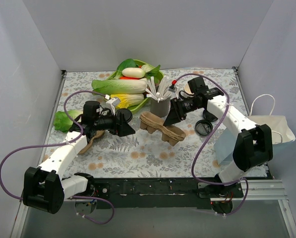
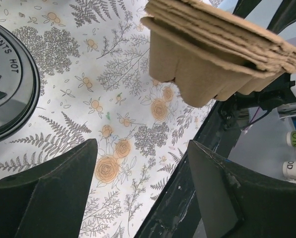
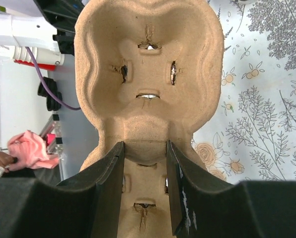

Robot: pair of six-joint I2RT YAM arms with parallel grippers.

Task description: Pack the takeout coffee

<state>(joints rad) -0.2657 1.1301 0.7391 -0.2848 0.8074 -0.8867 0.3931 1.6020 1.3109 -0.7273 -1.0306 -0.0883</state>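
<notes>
A brown pulp cup carrier (image 1: 160, 128) hangs above mid-table, and my right gripper (image 3: 145, 153) is shut on the ridge between its cup wells (image 3: 148, 64). My left gripper (image 2: 143, 168) hovers open just left of the carrier (image 2: 212, 59), with only the flowered cloth between its fingers. A round black lid (image 2: 9, 89) with "HOT" lettering lies beside the left gripper (image 1: 124, 124). A cream-white paper cup (image 1: 189, 88) shows partly behind my right arm; its lettering is hidden. Another black lid (image 1: 203, 128) lies under the right arm.
A grey metal cup of white straws (image 1: 160, 103) stands just behind the carrier. Vegetables on a green plate (image 1: 130, 82) fill the back. A white paper bag (image 1: 272, 126) lies at the right edge. A green leaf (image 1: 63, 120) and brown cardboard (image 1: 91, 144) sit by the left arm.
</notes>
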